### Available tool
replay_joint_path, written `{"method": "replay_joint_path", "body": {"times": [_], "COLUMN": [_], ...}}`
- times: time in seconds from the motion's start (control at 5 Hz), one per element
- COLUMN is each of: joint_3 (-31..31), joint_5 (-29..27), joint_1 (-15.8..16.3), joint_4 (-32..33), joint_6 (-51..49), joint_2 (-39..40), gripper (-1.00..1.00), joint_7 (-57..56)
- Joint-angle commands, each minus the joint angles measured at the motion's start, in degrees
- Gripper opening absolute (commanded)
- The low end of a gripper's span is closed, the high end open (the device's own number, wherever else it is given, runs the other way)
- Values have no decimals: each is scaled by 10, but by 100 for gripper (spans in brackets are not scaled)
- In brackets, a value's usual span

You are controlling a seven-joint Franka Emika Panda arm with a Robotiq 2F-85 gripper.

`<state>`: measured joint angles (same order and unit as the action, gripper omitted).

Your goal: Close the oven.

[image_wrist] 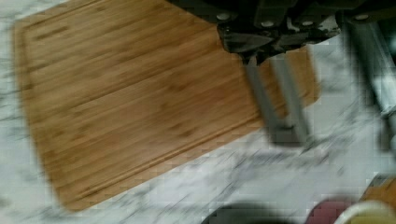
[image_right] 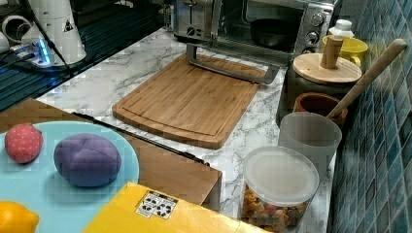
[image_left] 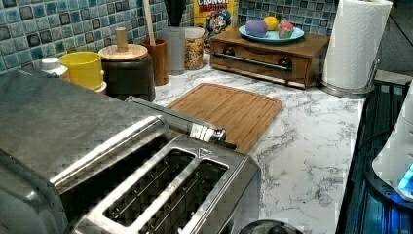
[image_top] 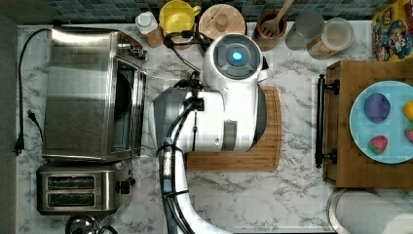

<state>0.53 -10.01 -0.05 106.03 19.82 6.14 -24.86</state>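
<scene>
**Oven door still hanging open, arm moving over the board**

Landmark = the bamboo cutting board in the middle of the marble counter. The oven sits just off one short edge of the board, at the top view's left. Its glass door is dropped down flat w/ the bar handle reaching over the board's edge, so it's def open. Dark pan visible inside the cavity.

Two-slot toaster is right beside the oven, further from the board. On the board's opposite side there's a wooden drawer box w/ a blue plate of toy fruit on top. Yellow cup, lidded dark pot and a utensil holder line the tiled wall behind the board.

Gripper hangs above the board, near its wall-side edge. Fingers look close together w/ a narrow gap, nothing held, not touching anything. Arm's white body covers most of the board in the top view.
</scene>
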Motion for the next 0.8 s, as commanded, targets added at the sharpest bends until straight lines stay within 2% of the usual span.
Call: {"method": "replay_joint_path", "body": {"times": [0.2,0.4,0.6,0.8], "joint_3": [70,38,27,24], "joint_5": [-187,-236,-290,-347], "joint_1": [-42,-43,-27,-23], "joint_4": [148,171,169,168], "joint_6": [62,82,67,102], "joint_2": [-43,-38,-9,32], "gripper": [-100,-100,-100,-100], "joint_7": [-272,-349,-440,-513]}}
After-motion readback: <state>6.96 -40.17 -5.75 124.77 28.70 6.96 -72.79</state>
